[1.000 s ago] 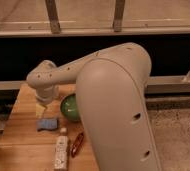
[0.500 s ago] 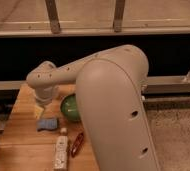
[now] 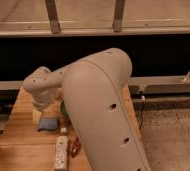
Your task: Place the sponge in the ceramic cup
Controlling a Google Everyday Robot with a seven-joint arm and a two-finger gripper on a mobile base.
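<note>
a wooden table [image 3: 18, 145] beside speckled grey floor [image 3: 173, 135], under a dark wall [image 3: 158, 55] with metal posts [image 3: 52, 17].

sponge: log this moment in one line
gripper: low over table, beside sponge, jaws open | sponge: flat on table, not held | ceramic cup: mostly hidden | stage: grasp not yet made

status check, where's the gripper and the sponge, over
Gripper open, low over table. Sponge flat on table close beside it, not gripped. Ceramic cup mostly hidden; arm hides much of the table.
</note>
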